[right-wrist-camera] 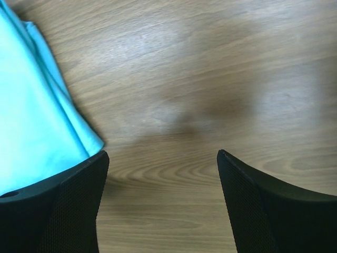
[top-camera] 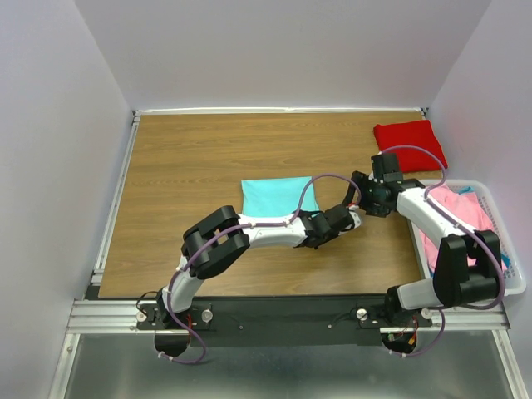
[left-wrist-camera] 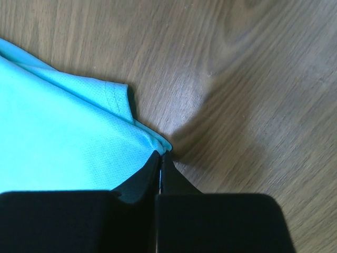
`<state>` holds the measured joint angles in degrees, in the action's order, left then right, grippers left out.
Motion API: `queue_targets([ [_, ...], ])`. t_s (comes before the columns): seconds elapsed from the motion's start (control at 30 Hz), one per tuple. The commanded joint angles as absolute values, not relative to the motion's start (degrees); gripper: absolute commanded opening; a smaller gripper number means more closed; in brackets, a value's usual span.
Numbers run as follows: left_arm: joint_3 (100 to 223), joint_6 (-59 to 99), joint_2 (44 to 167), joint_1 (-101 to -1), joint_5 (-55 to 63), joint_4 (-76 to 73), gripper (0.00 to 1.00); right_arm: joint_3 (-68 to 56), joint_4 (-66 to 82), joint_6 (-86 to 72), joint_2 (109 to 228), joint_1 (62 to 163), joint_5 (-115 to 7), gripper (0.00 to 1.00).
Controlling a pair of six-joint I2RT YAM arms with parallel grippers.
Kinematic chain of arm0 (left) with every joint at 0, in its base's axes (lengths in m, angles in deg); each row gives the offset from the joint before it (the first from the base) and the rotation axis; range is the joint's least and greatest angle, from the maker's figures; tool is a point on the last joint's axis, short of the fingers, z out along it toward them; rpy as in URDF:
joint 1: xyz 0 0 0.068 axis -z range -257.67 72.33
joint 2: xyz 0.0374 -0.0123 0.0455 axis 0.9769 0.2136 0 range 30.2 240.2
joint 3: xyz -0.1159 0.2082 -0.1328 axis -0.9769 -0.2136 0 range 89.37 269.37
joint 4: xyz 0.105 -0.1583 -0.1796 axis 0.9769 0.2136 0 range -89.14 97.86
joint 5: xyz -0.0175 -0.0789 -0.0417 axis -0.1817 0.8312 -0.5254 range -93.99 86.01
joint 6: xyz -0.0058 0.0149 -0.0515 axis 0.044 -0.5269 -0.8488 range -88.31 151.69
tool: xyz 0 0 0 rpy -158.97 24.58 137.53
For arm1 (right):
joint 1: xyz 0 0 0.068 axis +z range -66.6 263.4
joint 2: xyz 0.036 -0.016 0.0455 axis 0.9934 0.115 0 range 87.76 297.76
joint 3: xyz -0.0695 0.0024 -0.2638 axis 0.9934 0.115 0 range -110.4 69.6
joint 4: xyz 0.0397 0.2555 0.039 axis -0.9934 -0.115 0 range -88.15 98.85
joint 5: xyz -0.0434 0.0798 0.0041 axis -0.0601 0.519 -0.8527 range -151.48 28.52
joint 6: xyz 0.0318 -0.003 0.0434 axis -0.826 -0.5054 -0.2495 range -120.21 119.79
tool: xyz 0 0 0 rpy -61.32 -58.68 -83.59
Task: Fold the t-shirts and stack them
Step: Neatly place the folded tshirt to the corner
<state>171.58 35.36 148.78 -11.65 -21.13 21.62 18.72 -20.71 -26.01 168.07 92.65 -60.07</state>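
Observation:
A folded aqua t-shirt (top-camera: 270, 198) lies flat at the middle of the wooden table (top-camera: 183, 166). My left gripper (top-camera: 324, 226) sits at the shirt's near right corner. In the left wrist view its jaws (left-wrist-camera: 160, 154) are pressed together on the tip of that aqua t-shirt (left-wrist-camera: 63, 137) corner. My right gripper (top-camera: 359, 198) hovers just right of the shirt. In the right wrist view it stands wide open (right-wrist-camera: 163, 155) over bare wood, with the aqua t-shirt (right-wrist-camera: 31, 121) at its left finger. A folded red t-shirt (top-camera: 409, 143) lies at the back right.
A white plastic basket (top-camera: 509, 249) stands at the table's right edge, holding a crumpled pink t-shirt (top-camera: 461, 212) with a bit of teal cloth (top-camera: 467, 190) at its far end. The right arm reaches past the basket's left side. White walls enclose the table.

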Motion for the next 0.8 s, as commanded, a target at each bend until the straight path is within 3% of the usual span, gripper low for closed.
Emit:
queue_targets([
  [0.0, 170.1, 35.7, 148.1, -11.7, -21.0, 22.0, 0.01, 18.8, -17.3, -28.2, 170.2, 92.2, -53.5, 0.89],
  [0.43, 166.2, 35.4, 139.0, -13.2, -19.5, 17.0, 0.00, 21.3, 2.9, -39.6, 179.1, 92.4, -27.4, 0.84],
  [0.77, 166.3, 34.6, 138.7, -13.2, -18.6, 16.4, 0.00, 19.2, 8.3, -40.5, 190.0, 97.7, -25.9, 0.76],
])
